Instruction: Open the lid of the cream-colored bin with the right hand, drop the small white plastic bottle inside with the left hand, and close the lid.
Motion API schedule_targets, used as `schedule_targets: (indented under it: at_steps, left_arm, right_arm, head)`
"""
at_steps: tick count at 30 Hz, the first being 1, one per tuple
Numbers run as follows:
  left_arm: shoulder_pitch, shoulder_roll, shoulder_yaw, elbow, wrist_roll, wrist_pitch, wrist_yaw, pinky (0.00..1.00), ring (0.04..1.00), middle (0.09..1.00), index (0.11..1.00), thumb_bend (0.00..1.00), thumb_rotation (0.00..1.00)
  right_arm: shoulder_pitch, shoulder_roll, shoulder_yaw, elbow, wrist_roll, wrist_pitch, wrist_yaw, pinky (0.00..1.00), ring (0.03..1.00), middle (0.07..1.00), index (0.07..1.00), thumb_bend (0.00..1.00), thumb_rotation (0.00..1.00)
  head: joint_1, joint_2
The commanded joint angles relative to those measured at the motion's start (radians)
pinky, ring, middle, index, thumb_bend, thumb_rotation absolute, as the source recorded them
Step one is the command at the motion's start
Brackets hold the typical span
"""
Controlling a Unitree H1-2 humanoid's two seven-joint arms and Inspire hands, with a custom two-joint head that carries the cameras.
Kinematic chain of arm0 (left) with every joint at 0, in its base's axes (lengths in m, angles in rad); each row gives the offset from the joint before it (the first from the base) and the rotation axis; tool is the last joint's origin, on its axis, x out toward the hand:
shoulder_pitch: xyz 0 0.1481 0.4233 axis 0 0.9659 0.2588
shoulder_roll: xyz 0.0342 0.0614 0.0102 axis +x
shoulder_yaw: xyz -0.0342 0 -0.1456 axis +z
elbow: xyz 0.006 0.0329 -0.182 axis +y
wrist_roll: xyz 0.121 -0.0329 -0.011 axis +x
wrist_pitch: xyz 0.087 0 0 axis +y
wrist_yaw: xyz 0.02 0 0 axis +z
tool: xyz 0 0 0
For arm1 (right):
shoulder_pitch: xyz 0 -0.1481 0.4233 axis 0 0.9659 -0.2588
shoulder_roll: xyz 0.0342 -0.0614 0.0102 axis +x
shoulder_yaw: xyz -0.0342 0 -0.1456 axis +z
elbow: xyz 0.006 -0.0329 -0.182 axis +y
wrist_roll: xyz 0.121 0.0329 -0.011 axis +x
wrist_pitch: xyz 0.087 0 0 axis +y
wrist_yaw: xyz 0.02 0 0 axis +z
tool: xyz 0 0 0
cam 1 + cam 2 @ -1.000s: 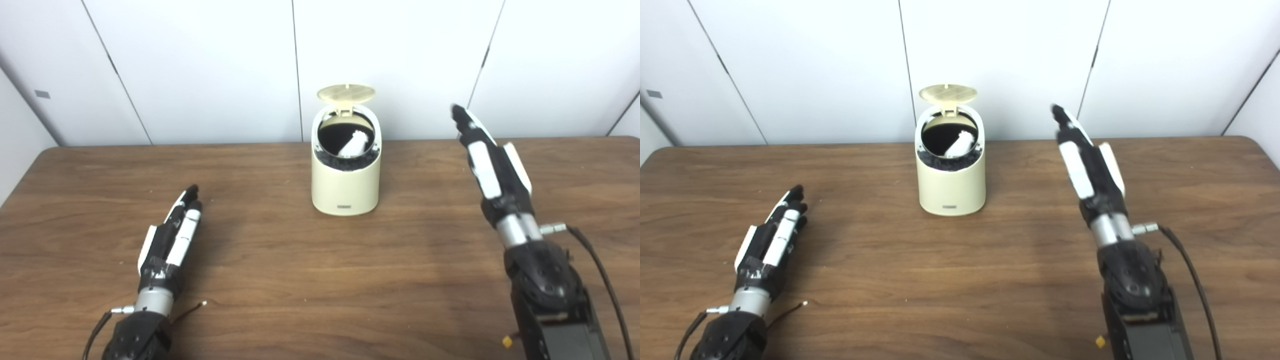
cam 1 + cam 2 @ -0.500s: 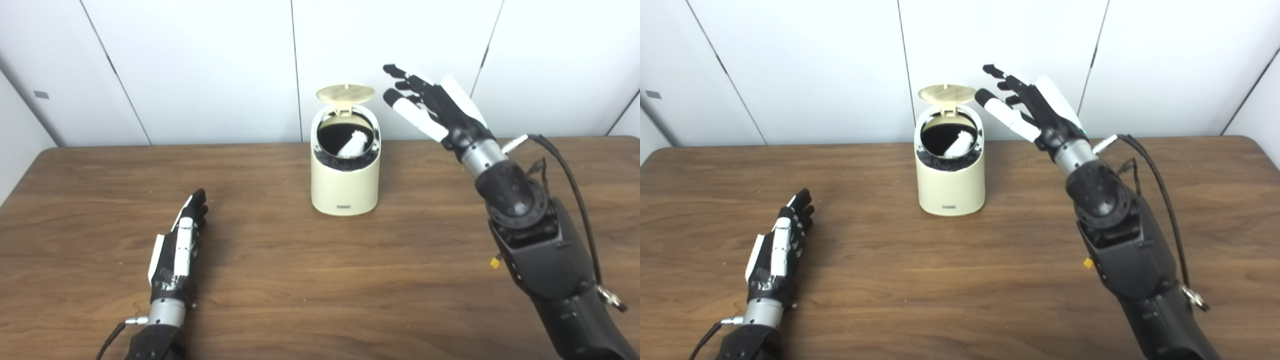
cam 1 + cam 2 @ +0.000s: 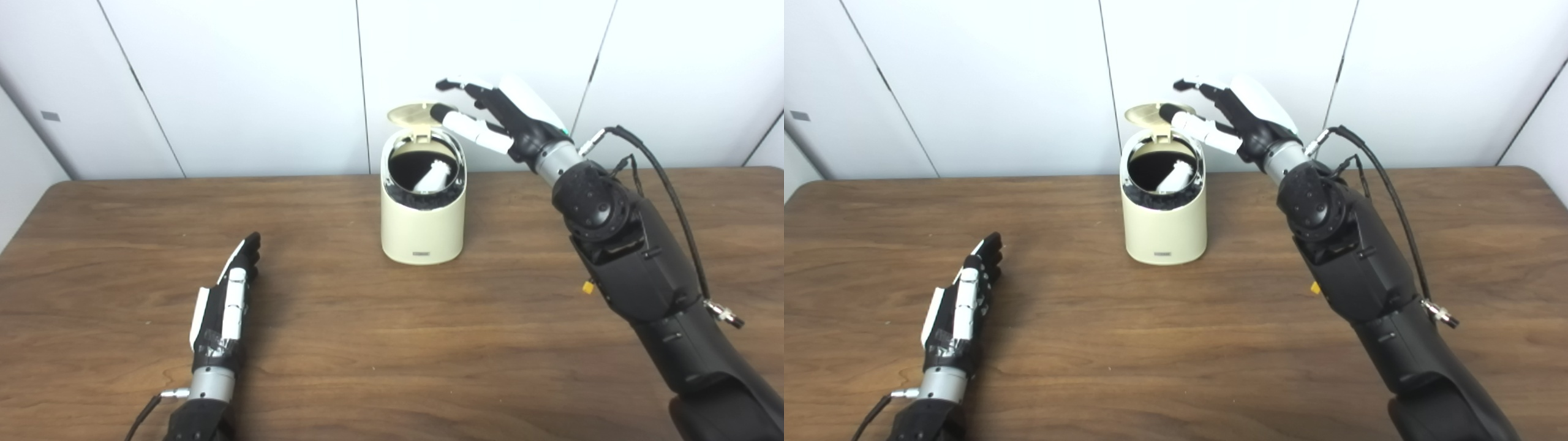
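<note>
Lower left of the frame: left hand [image 3: 223, 300] raised above the wooden surface [image 3: 343, 343], fingers [image 3: 245, 254] straight, together, empty. Centre: cream-colored bin [image 3: 422, 211], upright, rounded, small dark label low on its front. Inside the dark opening: small white plastic bottle [image 3: 432, 176], leaning, long axis rising toward upper right. Behind: lid [image 3: 1151, 114] raised on its rear hinge. Upper right of centre: right hand [image 3: 1240, 119] spread, holding nothing, thumb tip at the lid's right edge; contact unclear in either view.

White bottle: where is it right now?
The white bottle lies tilted inside the open cream bin, mid-table near the back wall, below the raised lid that the right hand reaches.
</note>
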Motion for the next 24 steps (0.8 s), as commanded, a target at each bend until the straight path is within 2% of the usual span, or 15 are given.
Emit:
schedule_targets:
  at_steps: [1,8,15,21,24]
  left_arm:
    - [0.003,-0.004,-0.016,0.014,0.017,0.001,-0.001,0.98,0.976,0.957,0.933,0.41,1.0]
    - [-0.008,-0.012,-0.013,0.053,0.049,-0.023,0.035,0.94,0.943,0.933,0.901,0.46,0.86]
    - [-0.01,-0.006,-0.018,0.075,0.097,-0.033,0.068,0.93,0.929,0.924,0.886,0.46,0.86]
    - [-0.013,-0.003,-0.018,0.091,0.132,-0.043,0.086,0.9,0.912,0.915,0.877,0.46,0.86]
    - [-0.011,-0.004,-0.02,0.091,0.135,-0.042,0.087,0.9,0.914,0.917,0.875,0.48,0.88]
  right_arm:
    - [-0.074,-0.026,-0.008,-0.021,-0.023,-0.037,0.002,0.91,0.992,0.973,0.773,0.55,1.0]
    - [-0.078,-0.05,0.007,-0.012,-0.068,-0.043,0.026,0.95,1.0,0.988,0.745,0.59,1.0]
    - [-0.06,-0.061,-0.011,-0.015,-0.077,-0.084,0.013,1.0,1.0,0.984,0.631,0.55,1.0]
    - [-0.041,-0.066,-0.006,-0.052,-0.1,-0.082,0.031,1.0,1.0,0.983,0.622,0.5,1.0]
    - [-0.037,-0.063,0.0,-0.067,-0.11,-0.082,0.038,1.0,1.0,0.977,0.619,0.52,1.0]
  head:
    - [0.001,0.0]
    - [0.002,-0.002]
    - [0.002,-0.004]
    - [0.0,-0.002]
    - [0.001,0.0]
